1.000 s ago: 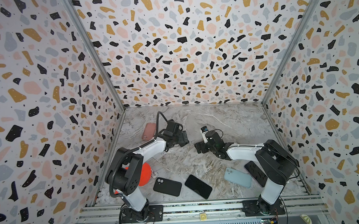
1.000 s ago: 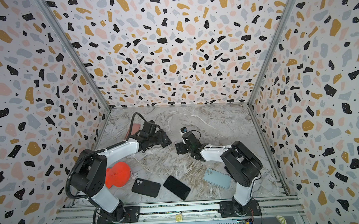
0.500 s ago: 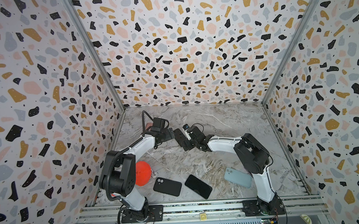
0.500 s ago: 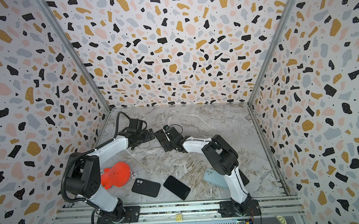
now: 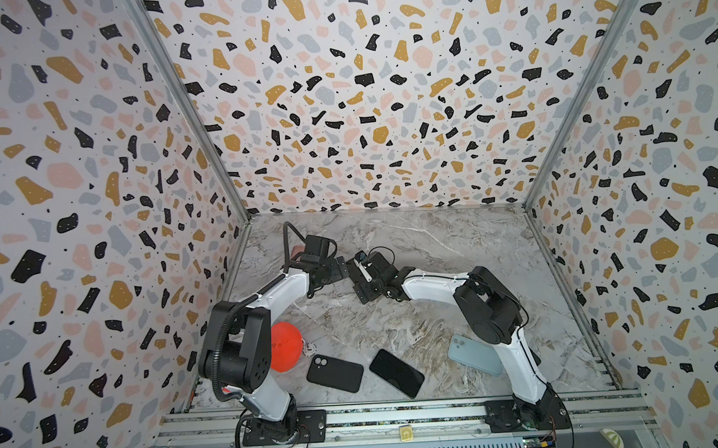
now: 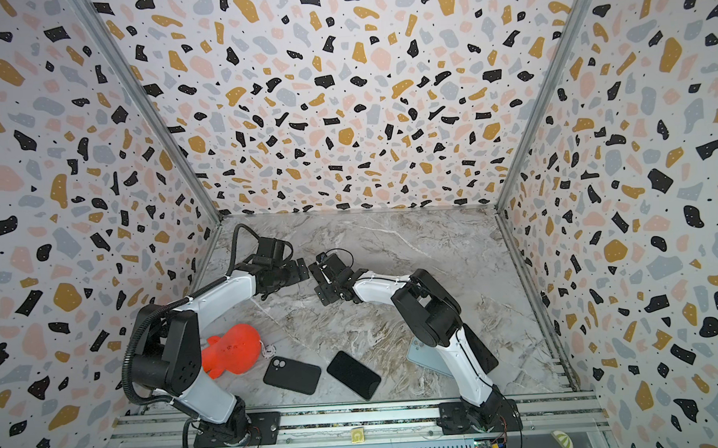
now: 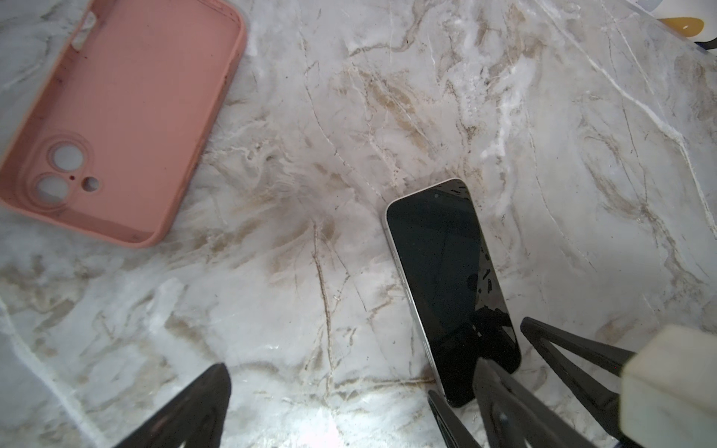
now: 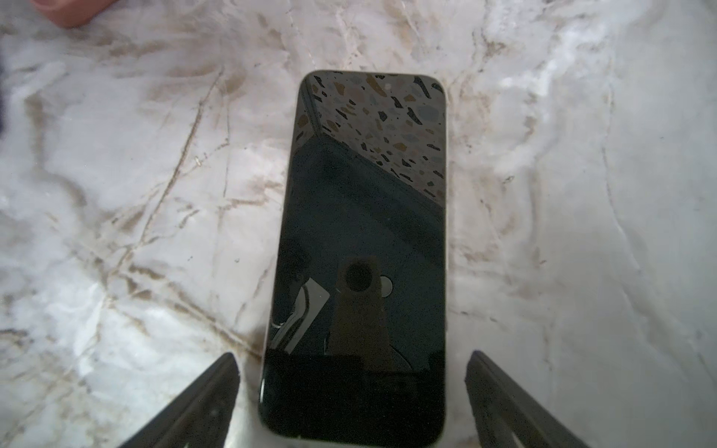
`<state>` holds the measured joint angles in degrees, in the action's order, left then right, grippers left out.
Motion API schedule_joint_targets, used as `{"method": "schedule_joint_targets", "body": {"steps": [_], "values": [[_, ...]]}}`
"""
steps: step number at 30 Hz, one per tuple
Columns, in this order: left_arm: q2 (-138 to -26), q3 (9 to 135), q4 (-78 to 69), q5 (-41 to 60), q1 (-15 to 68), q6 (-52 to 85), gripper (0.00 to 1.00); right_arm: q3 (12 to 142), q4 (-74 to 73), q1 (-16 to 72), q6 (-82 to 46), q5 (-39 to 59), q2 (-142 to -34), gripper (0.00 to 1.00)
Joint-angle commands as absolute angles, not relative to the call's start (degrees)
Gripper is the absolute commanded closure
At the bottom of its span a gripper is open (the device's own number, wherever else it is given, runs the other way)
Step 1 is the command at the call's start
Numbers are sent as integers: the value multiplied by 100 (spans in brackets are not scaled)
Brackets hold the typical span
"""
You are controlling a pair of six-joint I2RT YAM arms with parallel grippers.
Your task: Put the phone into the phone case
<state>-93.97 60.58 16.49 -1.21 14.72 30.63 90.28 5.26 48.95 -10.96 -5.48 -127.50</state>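
The right gripper (image 8: 351,391) stands wide open with its two dark fingers (image 8: 194,403) on either side of the lower end of a white-edged phone with a black glass screen (image 8: 364,248), which lies flat, screen up, on the marbled grey surface (image 8: 562,194); neither finger visibly touches it. The left gripper (image 7: 349,407) is also wide open and holds nothing, hovering just beside the same phone (image 7: 446,279) near the lower right of its wrist view. A pink silicone phone case (image 7: 116,116) lies hollow side up in the upper left of that view, apart from the phone. In both top views the two grippers meet near the middle of the surface, left of centre. Along the lower edge in a top view lie a black phone case (image 5: 334,373), a black slab phone (image 5: 396,373), a pale blue phone (image 5: 473,353) and a red rounded toy (image 5: 285,344).
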Motion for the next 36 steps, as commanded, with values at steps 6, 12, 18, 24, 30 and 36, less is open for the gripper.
{"method": "schedule_joint_targets", "body": {"steps": [6,12,18,24,30,36], "values": [[-9343,5975,1652,-17,1439,3032,2,9929,1372,4931,-1132,-946,-13233,11],[-9342,5921,1583,0,1441,3040,1,10045,1600,4931,-1202,-886,-13403,15],[-9387,5924,1538,48,1440,3064,1,9950,1668,4930,-1246,-685,-13319,22],[-9461,5885,1467,109,1433,3108,1,9721,1631,4887,-1239,-590,-13186,27],[-9655,5793,1154,548,1430,3357,1,9226,1317,4778,-1302,-254,-12858,31],[-10010,5782,596,1146,1407,3805,1,8434,768,4625,-1457,194,-12344,35]]}}
